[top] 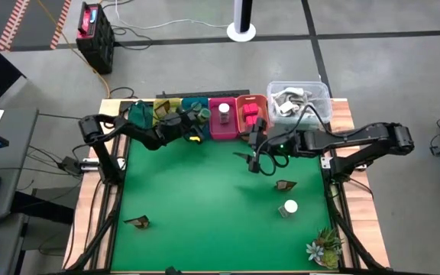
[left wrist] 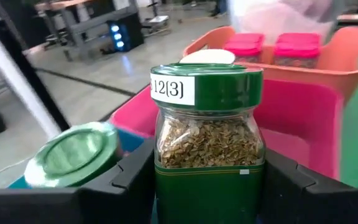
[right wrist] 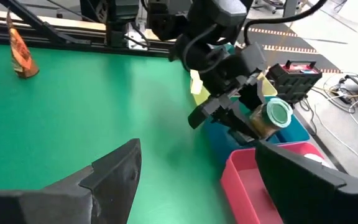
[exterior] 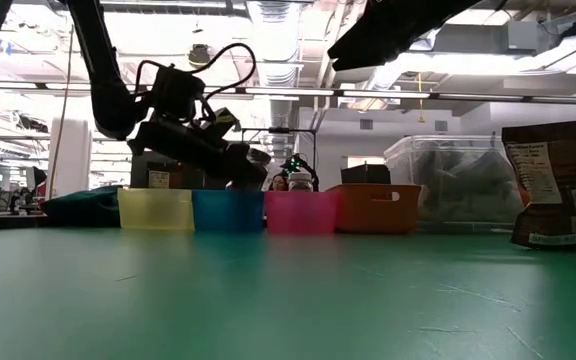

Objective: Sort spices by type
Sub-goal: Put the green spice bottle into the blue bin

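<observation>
Green-lidded jar of seeds [left wrist: 207, 140], label reading 12(3), sits clamped between the left pincer's [left wrist: 207, 180] dark fingers [left wrist: 132, 183], lifted over the blue bin [top: 192, 108] in the back row. A second green-lidded jar [left wrist: 73, 154] already stands upright in that bin. Risk: released from this height, the held jar could knock that one, tip, or stray into the neighbouring pink bin [left wrist: 303, 118], which holds a white-capped jar [top: 224, 109] (wrong type). The bins stand wall to wall, so little sideways margin; open air above.

Right pincer [top: 257, 159] hangs spread wide and empty over open green bench [top: 197, 191], just in front of the orange bin [top: 252, 103]. Unsorted on the bench: brown packets [top: 285, 185] [top: 137, 222], white-capped jar [top: 289, 207], with room all round.
</observation>
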Controlling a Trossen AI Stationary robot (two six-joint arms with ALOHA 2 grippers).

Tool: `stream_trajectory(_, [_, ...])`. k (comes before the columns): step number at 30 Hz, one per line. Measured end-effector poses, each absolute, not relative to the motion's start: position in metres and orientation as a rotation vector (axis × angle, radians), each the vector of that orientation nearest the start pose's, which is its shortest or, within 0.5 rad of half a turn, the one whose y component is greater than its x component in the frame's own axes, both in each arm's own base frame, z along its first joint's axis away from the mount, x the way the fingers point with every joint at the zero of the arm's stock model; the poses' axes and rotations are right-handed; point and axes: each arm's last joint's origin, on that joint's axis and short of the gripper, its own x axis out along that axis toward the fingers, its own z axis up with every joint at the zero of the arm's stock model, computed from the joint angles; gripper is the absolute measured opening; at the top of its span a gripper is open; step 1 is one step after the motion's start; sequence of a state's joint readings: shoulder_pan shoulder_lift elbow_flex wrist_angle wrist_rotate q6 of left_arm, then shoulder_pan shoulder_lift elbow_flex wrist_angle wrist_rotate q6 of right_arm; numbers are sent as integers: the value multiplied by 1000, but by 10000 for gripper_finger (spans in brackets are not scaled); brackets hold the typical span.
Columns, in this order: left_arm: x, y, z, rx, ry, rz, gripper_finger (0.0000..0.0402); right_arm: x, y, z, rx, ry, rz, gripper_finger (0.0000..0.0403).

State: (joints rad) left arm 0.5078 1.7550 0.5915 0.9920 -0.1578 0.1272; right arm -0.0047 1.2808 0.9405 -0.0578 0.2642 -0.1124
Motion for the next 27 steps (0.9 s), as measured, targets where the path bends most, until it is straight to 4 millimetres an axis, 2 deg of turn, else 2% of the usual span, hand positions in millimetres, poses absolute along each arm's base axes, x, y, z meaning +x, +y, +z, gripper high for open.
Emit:
stream_trajectory(9, [275, 155, 145, 189, 236, 475, 204, 284, -8, 294, -163, 412, -240, 340])
stream_trajectory(19, [274, 155, 140, 159, 287, 498, 206, 284, -5, 294, -164, 412, -230, 340])
stream_trajectory(27, [273, 155, 136, 145, 333, 508, 244, 284, -5, 294, -164, 411, -230, 340])
